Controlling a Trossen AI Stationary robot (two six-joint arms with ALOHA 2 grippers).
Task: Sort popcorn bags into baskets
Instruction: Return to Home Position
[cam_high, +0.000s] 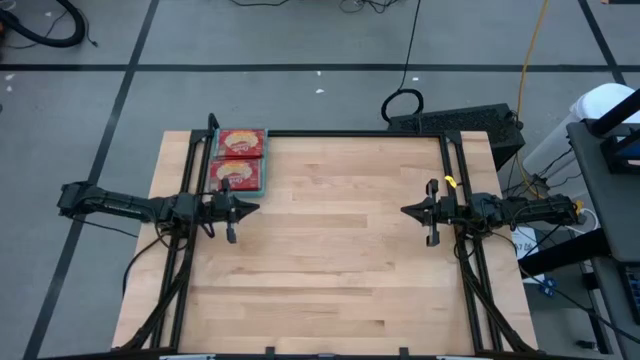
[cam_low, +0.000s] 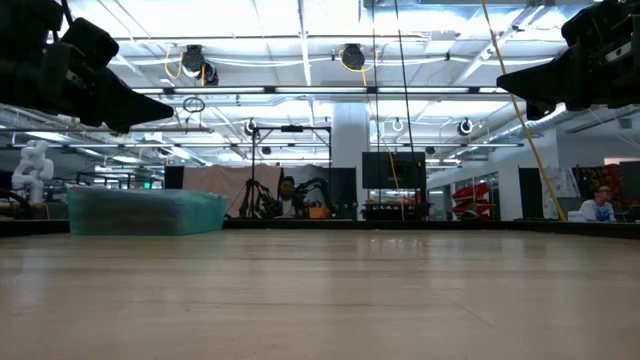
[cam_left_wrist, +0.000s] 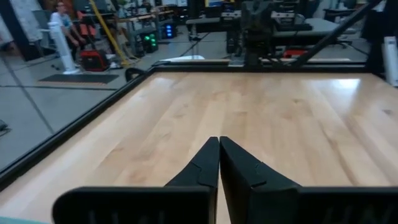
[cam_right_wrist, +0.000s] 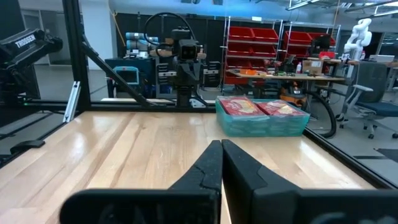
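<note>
A teal-green basket (cam_high: 264, 160) stands at the table's far left corner, with two red popcorn bags (cam_high: 240, 143) lying flat in it side by side; the right wrist view shows the basket (cam_right_wrist: 261, 124) and its bags (cam_right_wrist: 239, 107) too. My left gripper (cam_high: 256, 208) hovers shut just near of the basket, pointing level toward the table's right. My right gripper (cam_high: 405, 211) hovers shut at the table's right side, pointing level toward the left. Neither touches anything.
The bare wooden tabletop (cam_high: 340, 250) lies between the two arms. A black frame (cam_high: 350, 133) runs along the table's far edge and sides. In the low view the basket (cam_low: 145, 212) stands at the far left, and people sit in the room behind.
</note>
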